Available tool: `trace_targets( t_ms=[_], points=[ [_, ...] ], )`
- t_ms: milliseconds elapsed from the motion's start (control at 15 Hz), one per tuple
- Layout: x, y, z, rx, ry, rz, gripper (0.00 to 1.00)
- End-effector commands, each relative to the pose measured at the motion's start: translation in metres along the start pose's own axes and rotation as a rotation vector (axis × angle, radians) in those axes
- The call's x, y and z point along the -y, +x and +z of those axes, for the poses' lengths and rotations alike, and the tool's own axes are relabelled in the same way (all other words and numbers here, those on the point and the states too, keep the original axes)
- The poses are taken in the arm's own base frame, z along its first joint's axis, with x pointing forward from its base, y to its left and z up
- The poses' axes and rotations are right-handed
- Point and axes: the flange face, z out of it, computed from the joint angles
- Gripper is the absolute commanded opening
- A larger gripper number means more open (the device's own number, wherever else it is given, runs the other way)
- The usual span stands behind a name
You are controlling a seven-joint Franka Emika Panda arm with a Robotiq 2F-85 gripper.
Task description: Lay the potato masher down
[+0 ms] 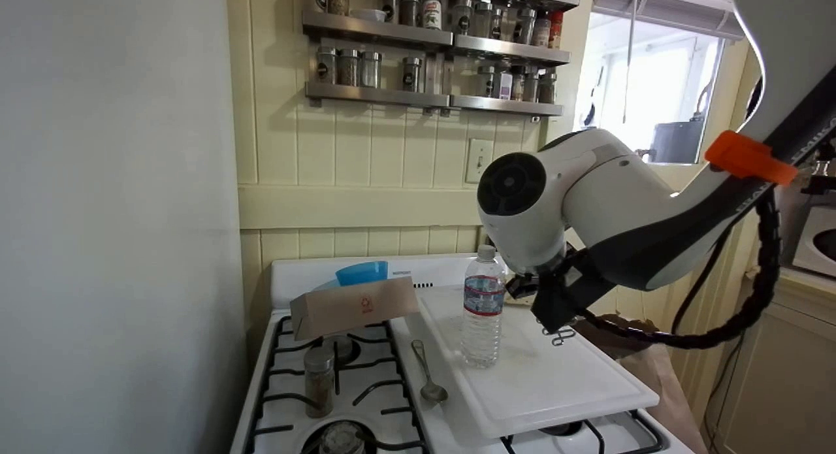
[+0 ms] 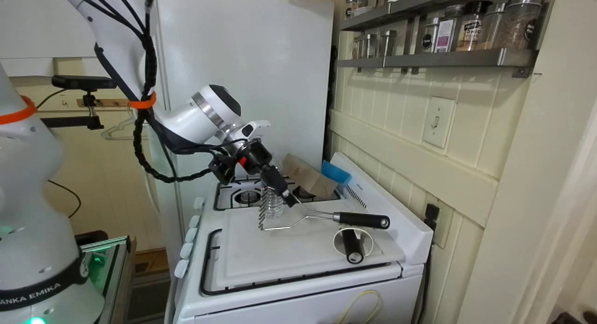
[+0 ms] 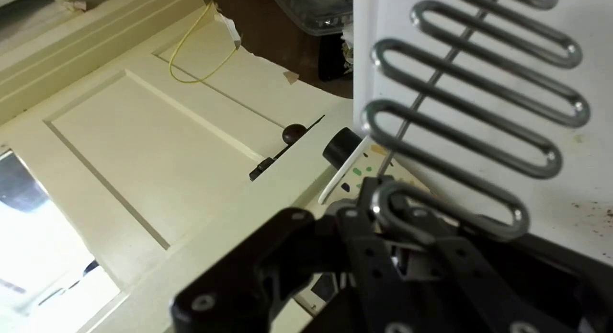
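Tool (image 2: 290, 201): fingers drawn in, a wire of the potato masher (image 2: 347, 218) pinched between the tips, partway between head and handle. You have it over the white board (image 2: 275, 255) on the desk (image 2: 298, 310), here a stove. Handle roughly level, pointing at the rear panel (image 2: 406, 240); wire head on edge, about upright. Whether its lowest loop touches the board, I cannot tell from these angles.

Set-down, my judgement: lower slowly, let the head's edge meet the board, then ease the handle down until both ends bear weight. A thin wire may pivot in your tips, so expect some swing. Release only once it rests; part the fingers just enough, and back out along their own line so you don't snag a loop.

Room: the speckled cup (image 3: 358, 178), a black stub (image 2: 353, 249) poking out, sits toward the board's rear, likely in the handle's way if you drop straight. The bottle (image 1: 483, 320) stands on the board too; watch the head there. Most space looks to lie toward the knobs (image 2: 186, 250). Shift that way first, but stay inside the board's edge.
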Motion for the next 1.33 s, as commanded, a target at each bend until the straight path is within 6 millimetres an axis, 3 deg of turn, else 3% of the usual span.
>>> trace_targets(
  t_ms=[0, 333, 733, 933, 1267],
  points=[
    [0.013, 0.019, 0.011, -0.039, -0.044, -0.080, 0.01],
    [0.015, 0.037, -0.005, -0.134, -0.132, -0.085, 0.01],
    [0.019, 0.042, -0.022, -0.196, -0.193, -0.108, 0.01],
    [0.010, 0.036, -0.025, -0.181, -0.217, -0.110, 0.01],
    [-0.009, 0.005, -0.044, -0.205, -0.179, -0.111, 0.01]
  ],
)
